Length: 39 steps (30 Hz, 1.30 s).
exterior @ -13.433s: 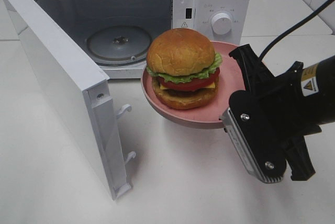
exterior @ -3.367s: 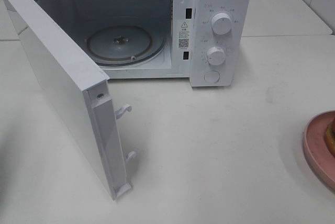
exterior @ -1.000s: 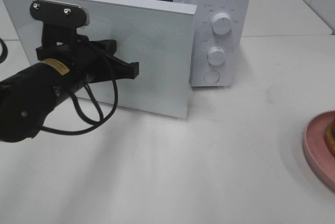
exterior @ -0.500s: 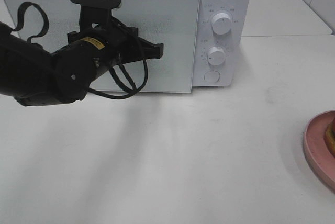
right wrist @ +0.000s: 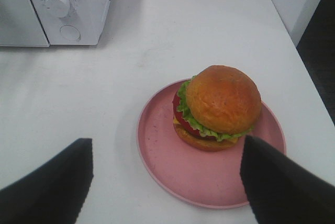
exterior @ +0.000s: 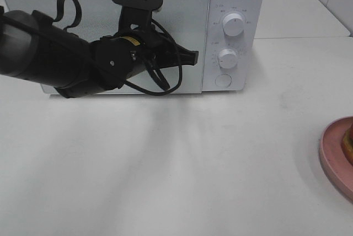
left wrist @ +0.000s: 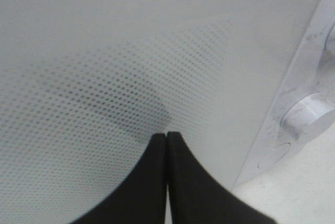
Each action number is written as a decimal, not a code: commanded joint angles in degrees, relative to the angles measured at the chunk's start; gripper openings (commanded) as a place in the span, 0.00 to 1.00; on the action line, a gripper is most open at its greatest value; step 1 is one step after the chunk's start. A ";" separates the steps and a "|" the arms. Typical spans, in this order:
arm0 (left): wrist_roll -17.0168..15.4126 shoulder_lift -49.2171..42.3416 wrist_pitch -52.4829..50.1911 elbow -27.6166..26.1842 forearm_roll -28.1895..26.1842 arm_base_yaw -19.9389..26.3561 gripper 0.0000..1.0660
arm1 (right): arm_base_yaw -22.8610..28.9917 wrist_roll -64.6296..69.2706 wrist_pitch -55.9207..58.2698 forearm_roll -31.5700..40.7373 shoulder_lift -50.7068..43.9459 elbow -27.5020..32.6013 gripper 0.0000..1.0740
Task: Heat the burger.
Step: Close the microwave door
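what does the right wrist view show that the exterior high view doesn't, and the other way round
Only the right wrist view shows the whole burger, sitting on the pink plate between the open right fingers.

Only the exterior high view shows the left arm, its left gripper shut against the closed microwave door.

Both show the microwave's lower knob and round button, the white table and at least part of the plate.

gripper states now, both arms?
Left gripper: closed, holding nothing, tips against the microwave door.
Right gripper: open, empty, above the pink plate with the burger.
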 commanded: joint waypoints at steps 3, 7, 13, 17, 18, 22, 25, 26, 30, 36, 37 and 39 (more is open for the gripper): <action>0.46 0.57 -4.35 -4.41 -2.58 3.09 0.00 | -0.23 -0.52 -0.92 0.00 -1.55 0.06 0.70; -0.06 0.57 -4.41 -4.41 -2.46 5.16 0.00 | -0.23 -0.52 -0.92 0.00 -1.55 0.06 0.70; 3.38 -1.38 1.03 -4.30 -2.58 4.35 0.00 | -0.23 -0.52 -0.92 0.00 -1.55 0.06 0.70; 6.19 -2.69 5.21 -4.30 -4.30 2.64 0.00 | -0.23 -0.52 -0.92 0.00 -1.55 0.06 0.70; 6.70 -2.92 5.90 -4.01 -5.33 2.23 0.00 | -0.23 -0.52 -0.92 0.00 -1.55 0.06 0.70; 9.00 -4.64 6.13 -1.60 -8.88 0.63 0.00 | -0.23 -0.52 -0.92 0.00 -1.55 0.06 0.70; 10.20 -5.79 6.88 1.15 -11.06 -0.46 0.00 | -0.23 -0.52 -0.92 0.00 -1.55 0.06 0.70; 10.31 -6.53 8.71 2.23 -12.89 -1.03 0.03 | -0.23 -0.52 -0.92 0.00 -1.55 0.06 0.70; 10.31 -8.25 14.38 3.44 -15.70 -1.32 0.08 | -0.23 -0.52 -0.92 0.00 -1.55 0.06 0.70; 10.20 -11.29 29.34 4.53 -17.13 -1.15 0.77 | -0.23 -0.52 -0.92 0.00 -1.55 0.06 0.70; 10.20 -11.29 29.34 4.53 -17.13 -1.15 0.77 | -0.23 -0.52 -0.92 0.00 -1.55 0.06 0.70; 10.31 -12.15 35.70 4.53 -16.21 -0.92 0.94 | -0.23 -0.52 -0.92 0.00 -1.55 0.06 0.70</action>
